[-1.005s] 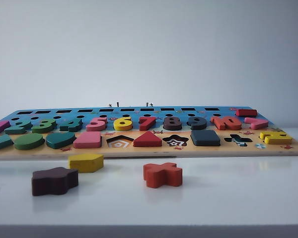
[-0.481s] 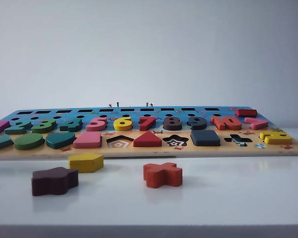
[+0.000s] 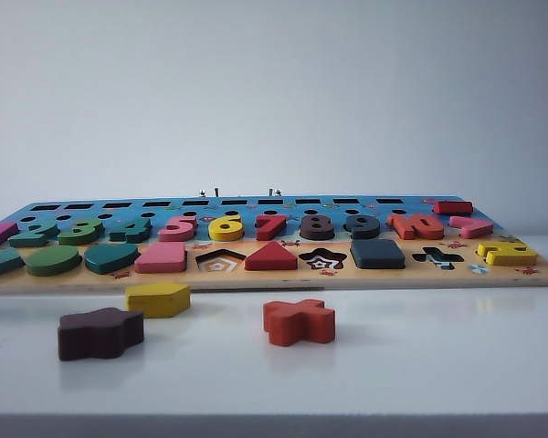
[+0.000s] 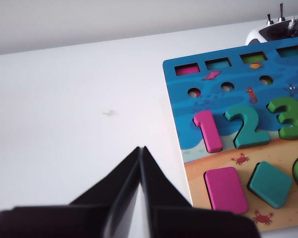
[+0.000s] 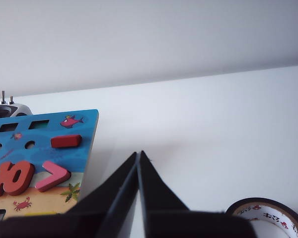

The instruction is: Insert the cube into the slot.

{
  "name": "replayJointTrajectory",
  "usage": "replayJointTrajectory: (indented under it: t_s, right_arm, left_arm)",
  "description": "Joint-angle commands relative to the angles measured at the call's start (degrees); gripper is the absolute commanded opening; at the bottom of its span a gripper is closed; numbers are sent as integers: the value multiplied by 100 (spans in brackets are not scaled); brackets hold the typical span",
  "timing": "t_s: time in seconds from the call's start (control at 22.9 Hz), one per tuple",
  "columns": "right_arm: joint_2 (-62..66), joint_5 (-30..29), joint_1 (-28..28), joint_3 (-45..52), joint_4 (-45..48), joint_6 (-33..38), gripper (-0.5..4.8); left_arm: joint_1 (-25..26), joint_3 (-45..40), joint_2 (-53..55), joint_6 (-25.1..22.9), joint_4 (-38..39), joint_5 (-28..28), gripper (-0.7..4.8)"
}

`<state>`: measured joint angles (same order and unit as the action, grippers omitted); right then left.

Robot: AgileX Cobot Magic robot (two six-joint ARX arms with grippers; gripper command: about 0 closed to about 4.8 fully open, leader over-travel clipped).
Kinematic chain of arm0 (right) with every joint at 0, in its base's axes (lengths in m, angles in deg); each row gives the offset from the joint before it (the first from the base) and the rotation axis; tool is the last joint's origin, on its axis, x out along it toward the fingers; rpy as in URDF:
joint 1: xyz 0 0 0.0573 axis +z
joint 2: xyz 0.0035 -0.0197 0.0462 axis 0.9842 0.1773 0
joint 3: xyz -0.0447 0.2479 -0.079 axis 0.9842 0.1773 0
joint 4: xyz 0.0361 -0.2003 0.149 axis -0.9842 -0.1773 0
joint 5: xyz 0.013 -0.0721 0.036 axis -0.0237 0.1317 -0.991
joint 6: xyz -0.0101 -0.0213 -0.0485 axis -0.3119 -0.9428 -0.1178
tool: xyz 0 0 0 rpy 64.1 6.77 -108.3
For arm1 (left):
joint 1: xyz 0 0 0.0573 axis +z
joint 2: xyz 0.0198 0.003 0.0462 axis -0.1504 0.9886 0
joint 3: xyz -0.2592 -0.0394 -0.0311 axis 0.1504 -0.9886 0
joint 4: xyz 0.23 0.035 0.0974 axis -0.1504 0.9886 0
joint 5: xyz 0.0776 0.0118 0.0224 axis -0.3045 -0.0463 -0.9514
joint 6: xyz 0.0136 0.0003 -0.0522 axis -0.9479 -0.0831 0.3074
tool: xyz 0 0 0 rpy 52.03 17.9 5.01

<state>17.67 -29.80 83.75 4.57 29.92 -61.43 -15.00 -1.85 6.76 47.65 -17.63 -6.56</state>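
The cube [image 3: 377,253], a flat dark navy block with rounded corners, lies in the front row of the puzzle board [image 3: 274,281], between a star-shaped recess and a cross-shaped one. It covers the slot, so no checkerboard floor shows. Neither gripper appears in the exterior view. In the left wrist view my left gripper [image 4: 140,148] is shut and empty over bare table beside the board's end [image 4: 213,84] with the numbers 1, 2, 3. In the right wrist view my right gripper [image 5: 139,153] is shut and empty beside the board's other end [image 5: 84,129].
Three loose blocks lie on the table in front of the board: a yellow pentagon [image 3: 157,298], a dark brown wavy block [image 3: 100,332] and an orange cross [image 3: 299,321]. A roll of tape [image 5: 268,218] lies near the right gripper.
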Motion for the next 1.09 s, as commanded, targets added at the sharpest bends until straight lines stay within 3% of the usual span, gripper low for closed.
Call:
replayJointTrajectory:
  t_s: [0.04,1.09]
  right_arm:
    - [-11,22,-9,0,-15,-17,-2]
    - [-11,20,2,0,-245,-20,-1]
  left_arm:
    - [2,20,4,61,-50,7,17]
    - [2,20,4,59,-105,4,17]
